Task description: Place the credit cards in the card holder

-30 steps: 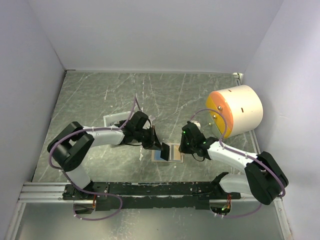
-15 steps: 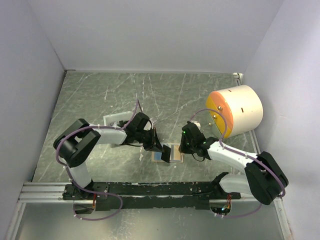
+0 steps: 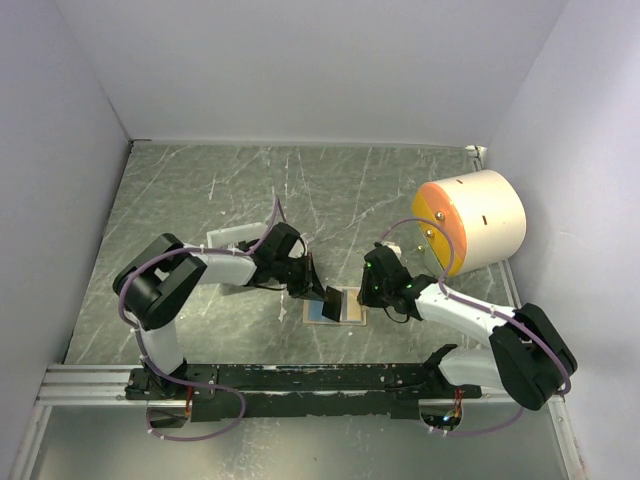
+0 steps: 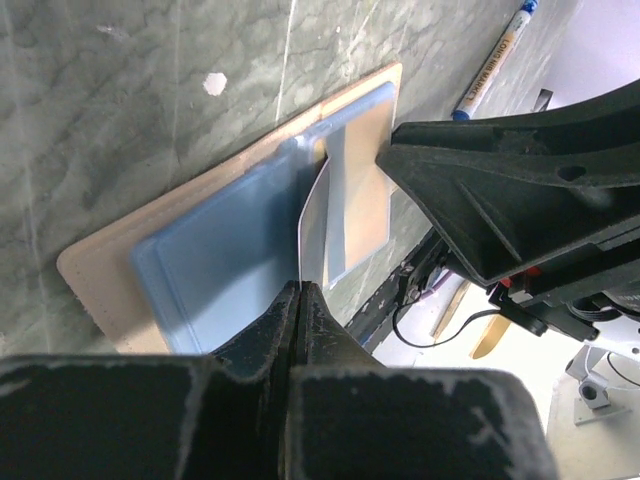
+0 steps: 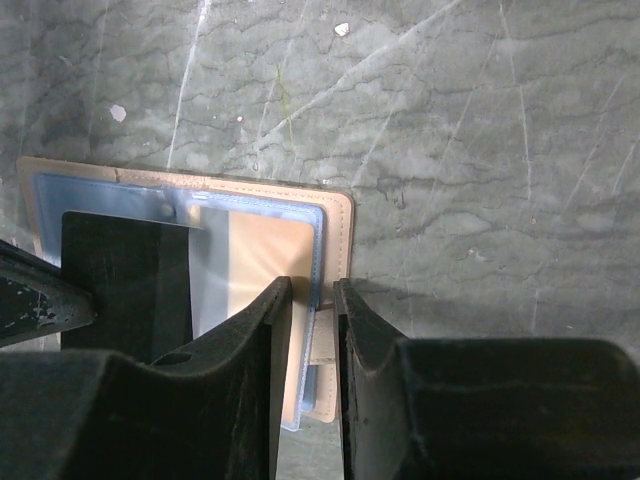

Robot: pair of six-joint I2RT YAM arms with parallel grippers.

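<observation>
The tan card holder (image 3: 352,311) lies open on the table, with blue-tinted clear pockets (image 4: 220,250). My left gripper (image 3: 325,297) is shut on a black credit card (image 3: 331,302). In the left wrist view that card (image 4: 312,225) shows edge-on above the fingertips (image 4: 301,288), its far end at the holder's middle pockets. In the right wrist view the black card (image 5: 125,280) stands over the holder's left half (image 5: 335,215). My right gripper (image 5: 313,285) stands narrowly open, and its fingers straddle the holder's right edge by the snap tab.
A big cream cylinder with an orange face (image 3: 480,220) lies at the right. A white tray (image 3: 228,240) sits behind the left arm. A pen (image 4: 495,55) lies beyond the holder. Walls close in the table on three sides.
The left arm's elbow has swung a little to the right, while the card stays at the holder. The right arm has not moved.
</observation>
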